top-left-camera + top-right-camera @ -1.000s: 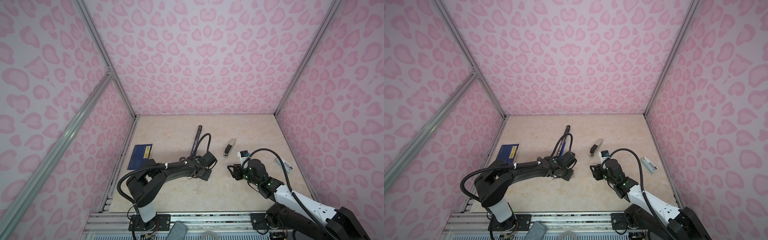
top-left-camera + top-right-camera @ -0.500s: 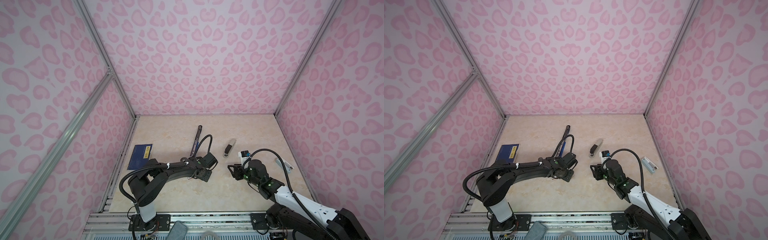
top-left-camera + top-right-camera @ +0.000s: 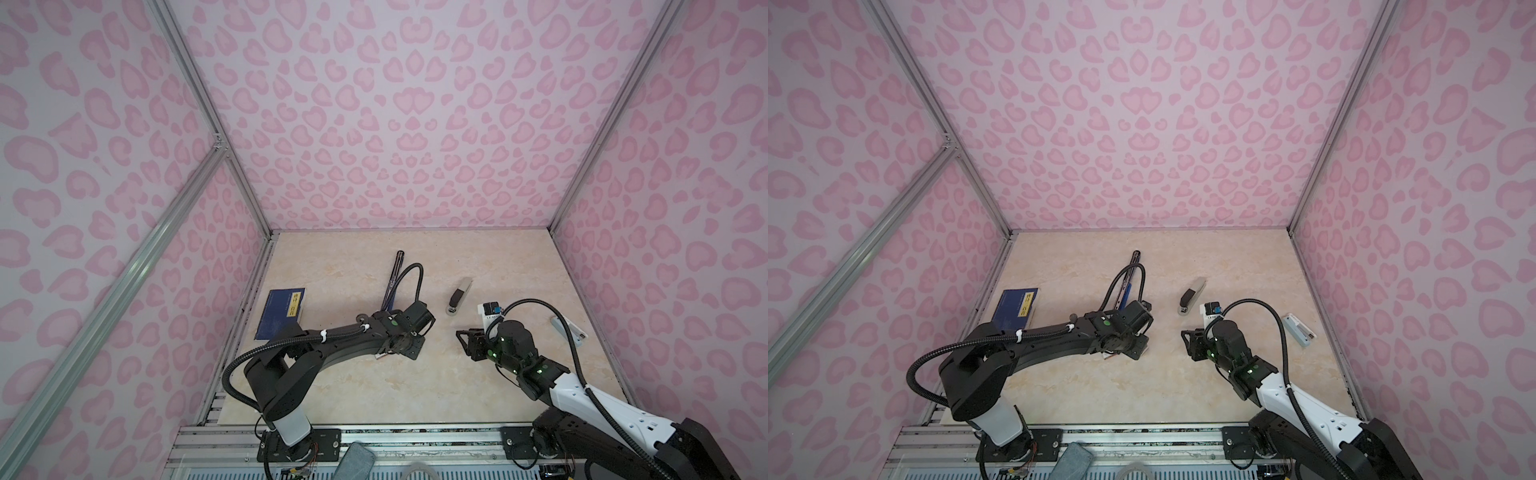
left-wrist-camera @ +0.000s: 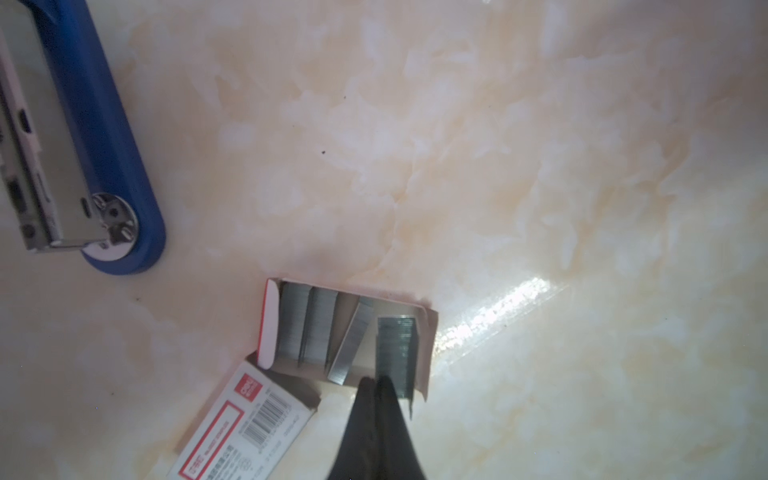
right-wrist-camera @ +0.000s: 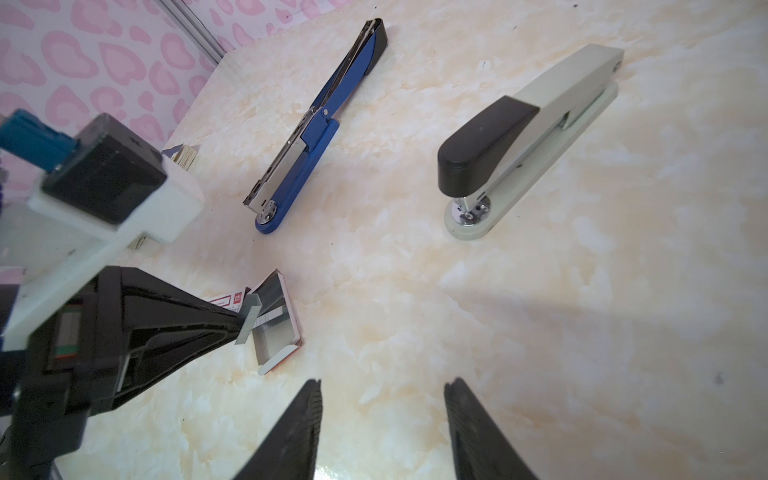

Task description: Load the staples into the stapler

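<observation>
Marbled tabletop [image 4: 498, 166]: thin grey staple strip [image 4: 395, 353] newly clamped by left gripper [image 4: 379, 384] above cardboard tray [image 4: 428, 332]; right gripper [image 5: 382, 399] parted, empty.

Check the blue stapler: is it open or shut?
Open. The blue stapler lies unfolded end to end on the table, its metal magazine bared.

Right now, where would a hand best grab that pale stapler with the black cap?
Probably the pale stapler's straight middle body, from above, closing across its two flat long sides. It lies closed and flat on its base; the rounded black cap slopes and might slip.
</observation>
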Controlling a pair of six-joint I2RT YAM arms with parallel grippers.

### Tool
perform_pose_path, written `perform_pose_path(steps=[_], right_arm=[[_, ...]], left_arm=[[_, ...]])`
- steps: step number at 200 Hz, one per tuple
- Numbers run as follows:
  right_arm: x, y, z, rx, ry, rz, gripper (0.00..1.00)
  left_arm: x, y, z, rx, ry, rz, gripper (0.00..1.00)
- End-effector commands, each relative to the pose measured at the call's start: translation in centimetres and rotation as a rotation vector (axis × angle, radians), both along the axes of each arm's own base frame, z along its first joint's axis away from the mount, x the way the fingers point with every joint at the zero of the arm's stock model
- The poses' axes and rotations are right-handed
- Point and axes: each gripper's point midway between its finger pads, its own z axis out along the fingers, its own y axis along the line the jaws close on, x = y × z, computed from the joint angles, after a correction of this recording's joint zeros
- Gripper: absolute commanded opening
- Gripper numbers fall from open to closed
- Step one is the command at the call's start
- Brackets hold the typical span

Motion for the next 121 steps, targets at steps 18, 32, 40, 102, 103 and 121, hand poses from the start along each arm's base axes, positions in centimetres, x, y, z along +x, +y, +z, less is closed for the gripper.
perform_pose_path(steps=[18,32,40,102,103,121], right_arm=[[0.8,0.6,1.9,0.111,0.004,0.009,0.53],[1.4,0.7,3.0,0.196,0.017,0.012,0.54],[1.8,0.7,3.7,0.243,0.024,0.016,0.55],[3.7,1.3,9.9,0.508,-0.012,0.104,0.58],[3.7,1.3,10.0,0.514,-0.013,0.108,0.58],[3.6,2.2,12.3,0.617,-0.033,0.194,0.57]], left_arm=[[0.0,-1.6,3.0,-0.131,0.015,-0.028,0.03],[0.1,-2.4,4.7,-0.219,0.019,-0.039,0.03],[0.2,-2.7,5.6,-0.268,0.022,-0.044,0.03],[0.3,-4.6,13.0,-0.61,0.028,-0.111,0.03],[0.3,-4.6,13.2,-0.616,0.027,-0.113,0.03],[-0.1,-5.0,15.3,-0.73,0.035,-0.149,0.03]])
